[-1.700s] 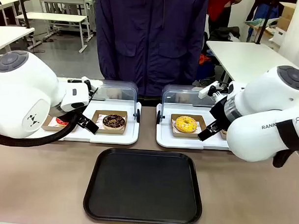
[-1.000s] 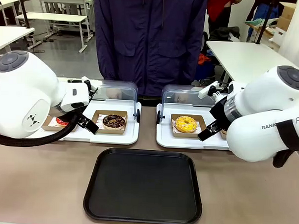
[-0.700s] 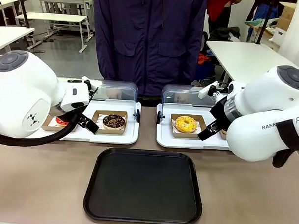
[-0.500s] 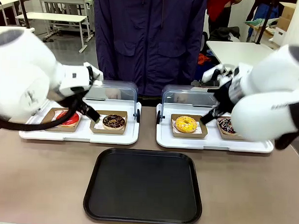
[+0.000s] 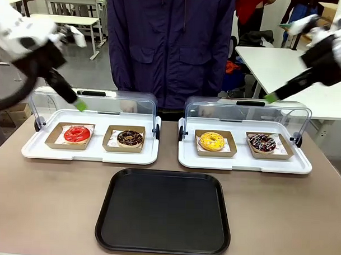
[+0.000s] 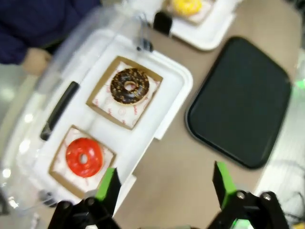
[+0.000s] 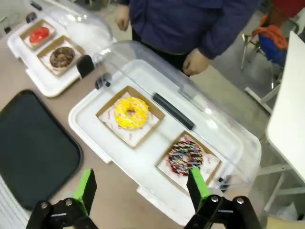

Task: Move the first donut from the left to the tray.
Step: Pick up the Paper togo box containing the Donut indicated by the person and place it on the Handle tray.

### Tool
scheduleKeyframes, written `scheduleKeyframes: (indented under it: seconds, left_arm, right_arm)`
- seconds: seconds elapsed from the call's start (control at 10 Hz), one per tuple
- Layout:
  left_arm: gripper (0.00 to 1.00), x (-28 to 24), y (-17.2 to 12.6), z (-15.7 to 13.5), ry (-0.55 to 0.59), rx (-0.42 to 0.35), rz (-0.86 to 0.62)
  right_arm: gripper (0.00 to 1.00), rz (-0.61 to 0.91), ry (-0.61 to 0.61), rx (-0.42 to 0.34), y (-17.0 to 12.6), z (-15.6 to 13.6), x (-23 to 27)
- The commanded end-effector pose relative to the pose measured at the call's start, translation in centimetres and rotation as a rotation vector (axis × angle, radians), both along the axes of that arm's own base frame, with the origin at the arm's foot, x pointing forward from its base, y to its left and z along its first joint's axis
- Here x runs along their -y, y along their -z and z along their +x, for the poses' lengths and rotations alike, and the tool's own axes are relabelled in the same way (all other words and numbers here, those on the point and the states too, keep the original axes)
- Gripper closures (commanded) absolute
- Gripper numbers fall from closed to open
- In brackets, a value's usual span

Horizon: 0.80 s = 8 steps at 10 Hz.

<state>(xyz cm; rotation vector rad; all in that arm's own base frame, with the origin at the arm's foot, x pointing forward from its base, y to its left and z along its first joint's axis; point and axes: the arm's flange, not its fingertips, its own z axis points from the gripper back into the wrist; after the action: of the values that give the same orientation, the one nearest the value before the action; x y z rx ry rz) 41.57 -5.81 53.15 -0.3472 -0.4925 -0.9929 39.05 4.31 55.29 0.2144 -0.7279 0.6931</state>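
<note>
One black tray (image 5: pixel 163 211) with rounded corners and a raised rim lies at the middle of the desk's (image 5: pixel 38 212) near edge. Beyond it, toward the far edge, the left white tray (image 5: pixel 91 154) and right white tray (image 5: pixel 242 163) sit side by side. The red donut (image 5: pixel 76 134) rests at the left end of the left white tray, well apart from the black tray. It is a glossy, bright red ring with a small hole, on white paper in a shallow brown holder (image 5: pixel 51 141). A chocolate donut (image 5: pixel 130 138) sits just beside it. A yellow donut (image 5: pixel 211 141) and a sprinkled donut (image 5: pixel 262 143) share the right white tray. Clear lids (image 5: pixel 123 106) stand tipped up behind both. The left gripper (image 6: pixel 164 183) hangs high over the left white tray, released, jaws spread wide and holding nothing. The right gripper (image 7: pixel 141 188) hangs likewise over the right one. A person (image 5: pixel 170 49) in a dark jacket stands at the far edge.
</note>
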Motion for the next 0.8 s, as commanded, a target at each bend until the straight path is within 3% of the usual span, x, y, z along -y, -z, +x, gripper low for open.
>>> scheduleKeyframes:
  seconds: [0.0, 0.3, 0.7]
  left_arm:
    - [0.00, -6.4, -0.2, 2.1, 0.085, -0.015, -0.090]
    - [0.00, -15.1, -1.4, 2.4, 0.138, 0.105, -0.291]
    - [0.00, -21.1, 0.4, 1.0, 0.131, 0.217, -0.408]
  right_arm:
    - [0.00, 0.056, -0.091, 0.017, 0.4, 1.6, 6.1]
    - [0.00, 0.158, -0.170, 0.070, 1.9, 2.0, 13.5]
    - [0.00, 0.249, -0.193, 0.123, 3.0, 2.0, 17.6]
